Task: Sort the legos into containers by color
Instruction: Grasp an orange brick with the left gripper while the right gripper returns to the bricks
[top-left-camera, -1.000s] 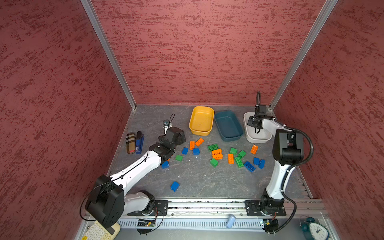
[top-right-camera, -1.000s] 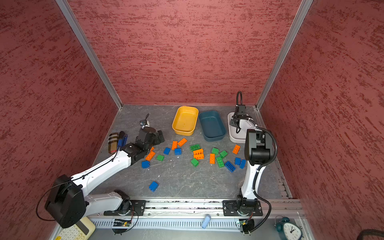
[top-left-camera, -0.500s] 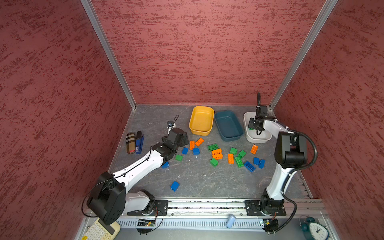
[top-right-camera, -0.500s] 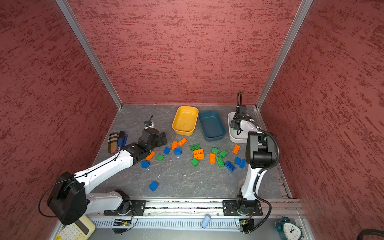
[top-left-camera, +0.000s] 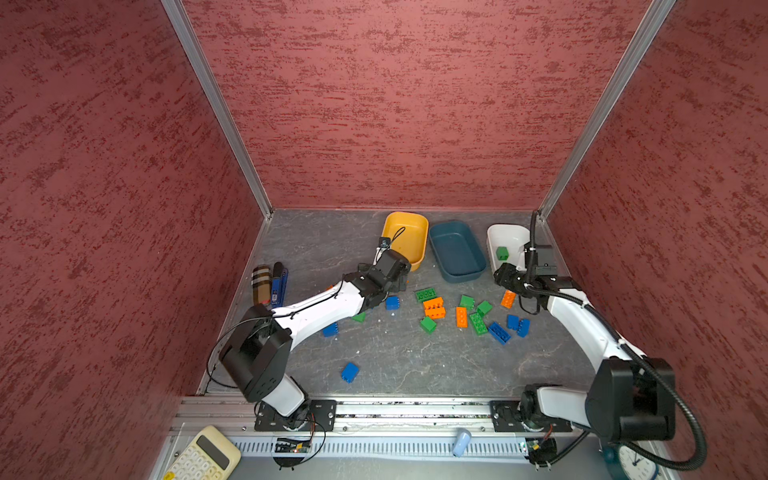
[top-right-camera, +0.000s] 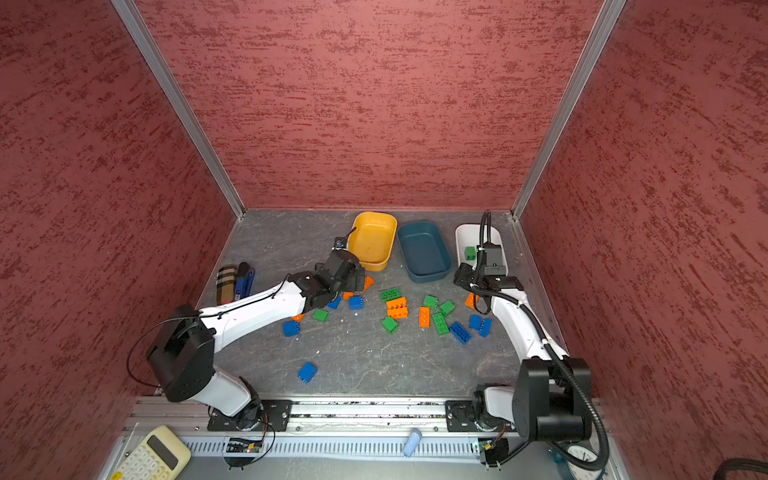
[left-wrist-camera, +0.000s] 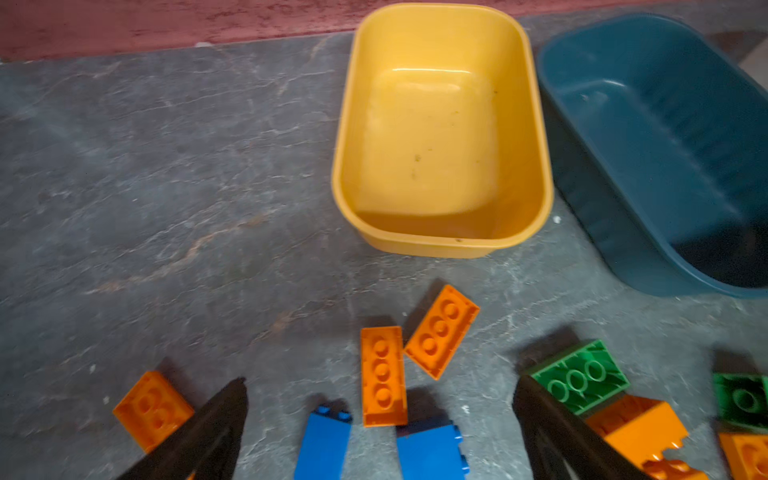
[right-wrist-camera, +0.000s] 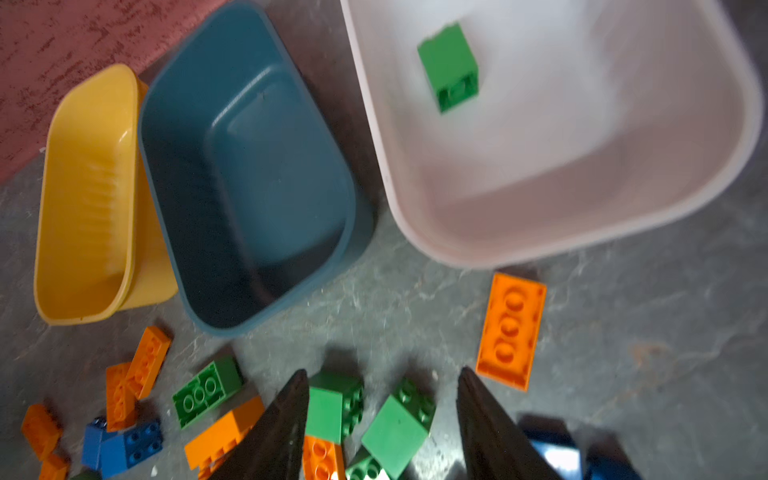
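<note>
No legible text; clock face (top-left-camera: 632, 462), calculator keys (top-left-camera: 192, 462) too small to read.

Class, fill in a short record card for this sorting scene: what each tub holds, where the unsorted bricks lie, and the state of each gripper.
yellow tub: empty
teal tub: empty
white tub: one green brick
loose bricks: orange, blue and green, scattered on the table in front of the tubs
left gripper: open, holding nothing, over loose bricks near the yellow tub
right gripper: open, holding nothing, over loose bricks near the white tub
</note>
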